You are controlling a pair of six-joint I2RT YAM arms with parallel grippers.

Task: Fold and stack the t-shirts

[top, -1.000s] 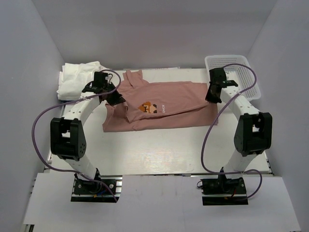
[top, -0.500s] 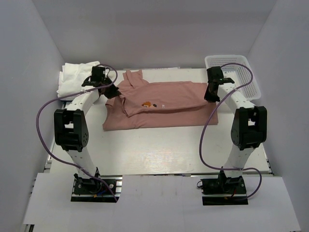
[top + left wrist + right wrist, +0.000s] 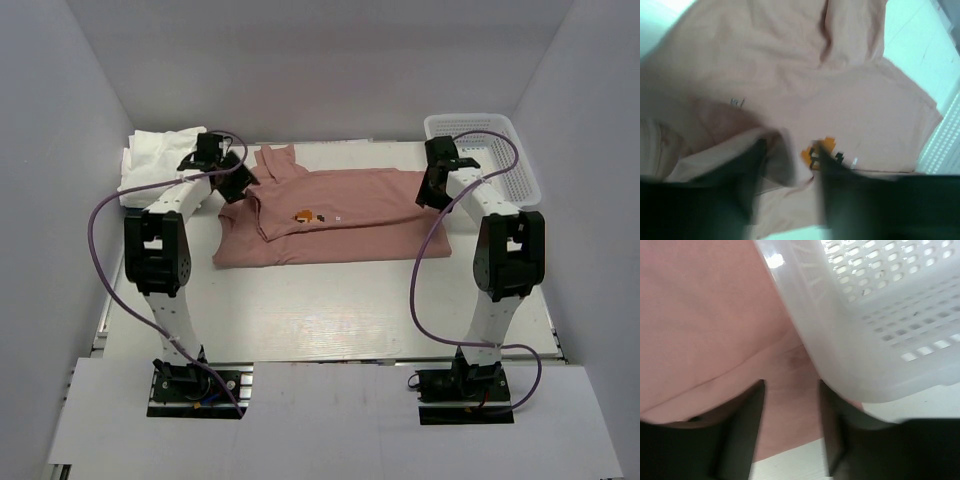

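Left pincer (image 3: 237, 190) sits low over one end of the pink t-shirt (image 3: 340, 215). In your left wrist view its fingers (image 3: 747, 170) stand parted and released, with a loose fold of the pink cloth lying in the gap between them. You cannot tell whether either finger touches that fold, because the view is blurred. Just past the fingertips, a little to the right, you see the small orange and dark print (image 3: 827, 150) on the chest. To this pincer's outer side in the top view, the white t-shirts (image 3: 155, 160) lie in a rumpled pile at the far left corner of the table (image 3: 330, 310), near the pincer but apart from it.

Right pincer (image 3: 432, 195) is at the opposite end of the shirt, over its edge. Your right wrist view shows its fingers (image 3: 740, 430) spread as well, gripping nothing, with flat pink cloth showing through the gap beneath them. Directly to the right of those fingers is the white mesh basket (image 3: 875, 315). Its rounded corner overlaps the shirt's edge in that view, though you cannot tell whether it rests on the cloth. The shirt lies between your two pincers, stretched crosswise on the table with a layer doubled over along its length. One sleeve sticks out toward the far side, close to the left pincer.
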